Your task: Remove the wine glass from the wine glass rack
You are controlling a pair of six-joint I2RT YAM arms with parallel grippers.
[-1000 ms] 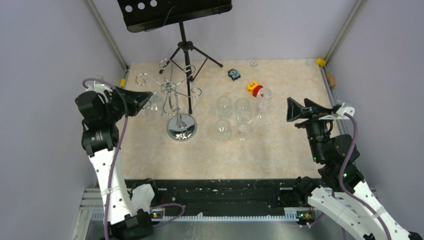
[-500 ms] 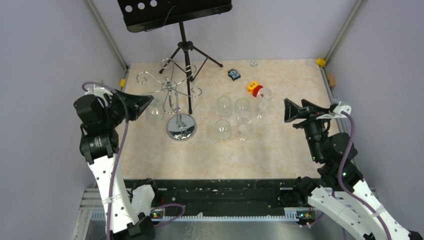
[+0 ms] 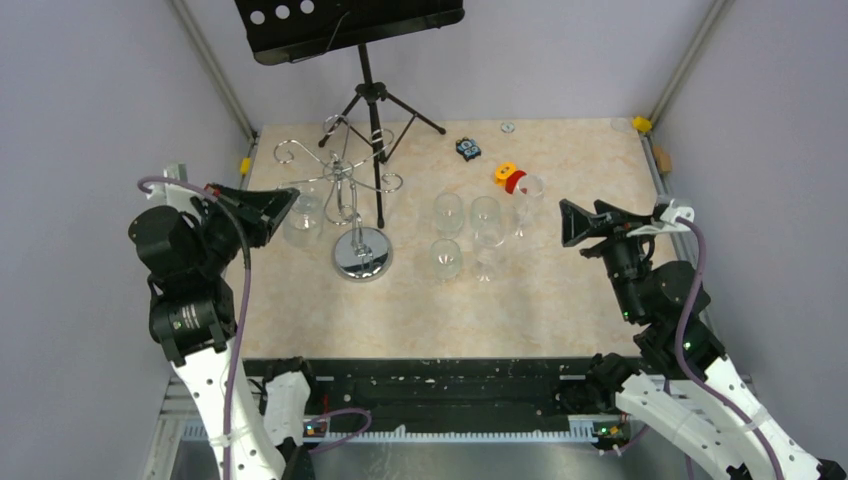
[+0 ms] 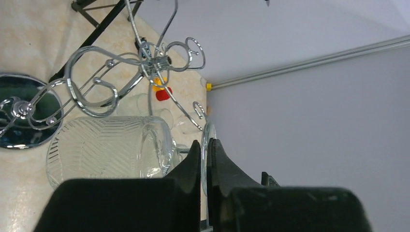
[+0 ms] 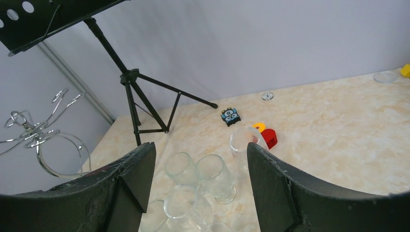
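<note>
left claw [image 3: 288, 200] [image 4: 204, 145] pinched together on the foot end of the clear ribbed wine glass [image 3: 303, 220] [image 4: 111, 150]; left wrist view shows the thin glass foot edge-on between the pads. glass is held upside down, bowl pointing down, beside the shiny chrome wire wine glass rack [image 3: 363, 255] [image 4: 145, 60], just left of its post and below the curled loop arms. can't tell if it touches a loop. right claw [image 3: 568, 224] [image 5: 200, 147] spread wide, nothing between the fingers, hovering over the right side of the beige marbled surface [image 3: 560, 310], well apart from the rack. rack upright on its round mirrored base, left of centre. between rack and right claw: cluster of clear glasses [image 3: 447, 257] [image 5: 215, 176] standing on the surface. further back: red-and-orange toy piece [image 3: 510, 177] [image 5: 268, 137], small black-and-blue block [image 3: 468, 148] [image 5: 230, 116], then black tripod music stand [image 3: 372, 95] [image 5: 130, 77] at the far edge behind the rack.
</note>
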